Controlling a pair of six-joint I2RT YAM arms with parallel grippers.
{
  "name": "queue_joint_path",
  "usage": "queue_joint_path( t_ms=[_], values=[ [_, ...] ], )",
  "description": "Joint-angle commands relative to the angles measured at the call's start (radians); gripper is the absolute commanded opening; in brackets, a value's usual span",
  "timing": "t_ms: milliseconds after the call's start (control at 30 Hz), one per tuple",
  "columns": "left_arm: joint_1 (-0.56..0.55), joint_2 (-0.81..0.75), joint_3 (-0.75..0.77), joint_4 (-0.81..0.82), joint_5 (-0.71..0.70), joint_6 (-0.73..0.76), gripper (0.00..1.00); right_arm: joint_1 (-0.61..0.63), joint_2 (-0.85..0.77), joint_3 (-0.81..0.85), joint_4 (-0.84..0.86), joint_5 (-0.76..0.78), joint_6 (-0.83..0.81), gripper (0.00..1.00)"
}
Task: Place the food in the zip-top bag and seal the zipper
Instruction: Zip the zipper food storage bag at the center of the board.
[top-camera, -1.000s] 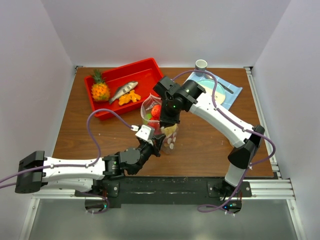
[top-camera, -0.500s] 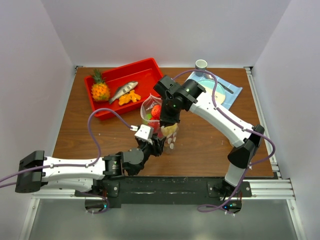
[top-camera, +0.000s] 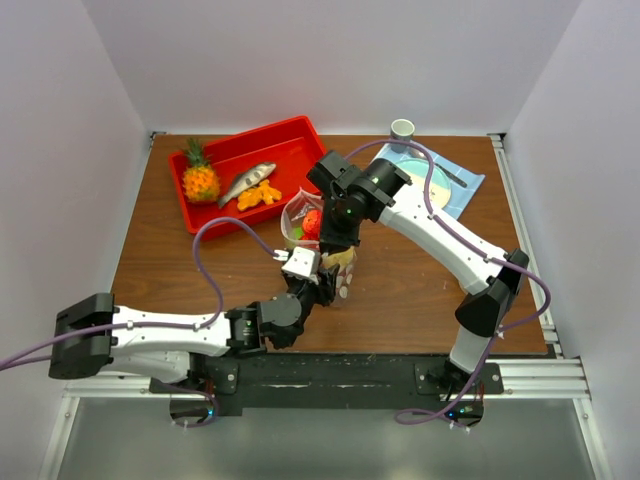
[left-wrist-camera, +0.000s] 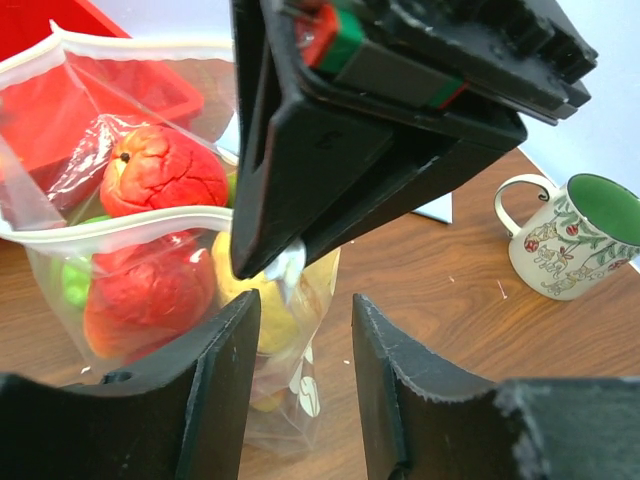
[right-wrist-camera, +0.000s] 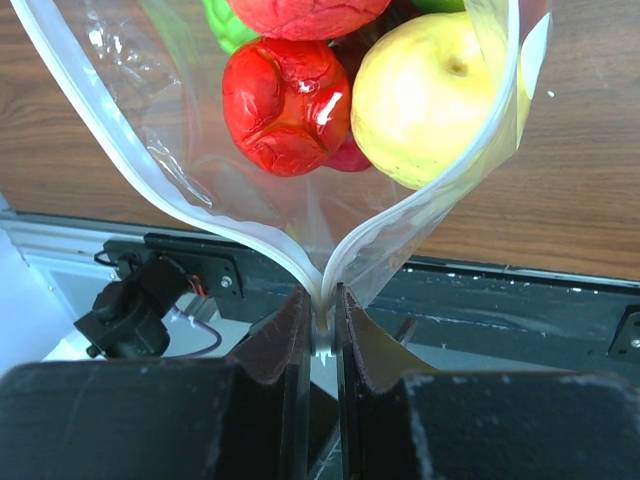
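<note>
The right gripper (right-wrist-camera: 322, 305) is clenched on the thin, ridged, whitish plastic zipper (left-wrist-camera: 120, 225) at one end of the clear, floppy, white-dotted plastic zip-top bag (right-wrist-camera: 200, 170), its two black fingers (right-wrist-camera: 270, 345) pressed together with the strip pinched between them. The bag hangs from that pinch over the middle of the brown wooden table (top-camera: 400, 290), its mouth spread wide open. Inside it lie the small plastic toy fruits: a round red one (right-wrist-camera: 285, 90), a round yellow one (right-wrist-camera: 435, 95) touching it, and a green one (right-wrist-camera: 235, 25) behind. The left gripper (left-wrist-camera: 305, 305) is released, its fingers (left-wrist-camera: 225, 370) well parted and pointing at the bag's lower part from the near side; the bag's yellow-filled corner sits just beyond the gap, and whether either finger touches the plastic cannot be told
</note>
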Motion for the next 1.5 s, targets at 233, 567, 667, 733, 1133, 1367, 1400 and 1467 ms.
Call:
queue_joint_path(
  t_ms=[233,567,667,733,1133,1367,1400,1467],
  values=[
    [-0.003,0.036,0.038,0.173,-0.043,0.05,0.2,-0.001,-0.025,-0.033,0.001,-0.026,-0.003,0.0],
    [-0.005,0.021,0.021,0.196,0.028,0.074,0.0,-0.001,-0.028,-0.022,-0.011,-0.013,-0.003,0.0],
    [-0.011,0.018,0.015,0.204,0.063,0.09,0.0,-0.003,-0.025,-0.017,-0.015,-0.01,-0.004,0.0],
    [-0.012,0.013,0.009,0.213,0.089,0.096,0.0,-0.003,-0.025,-0.017,-0.017,-0.003,-0.006,0.0],
    [-0.025,-0.034,-0.037,0.212,0.158,0.085,0.0,-0.003,-0.024,-0.014,-0.018,0.009,-0.012,0.0],
    [-0.037,-0.051,-0.039,0.209,0.189,0.094,0.0,-0.006,-0.016,-0.01,-0.018,0.012,-0.015,0.0],
    [-0.037,-0.05,-0.037,0.206,0.195,0.093,0.0,-0.006,-0.019,-0.011,-0.017,0.012,-0.016,0.0],
    [-0.04,-0.054,-0.036,0.198,0.198,0.093,0.0,-0.009,-0.016,-0.01,-0.015,0.015,-0.016,0.0]
  ],
)
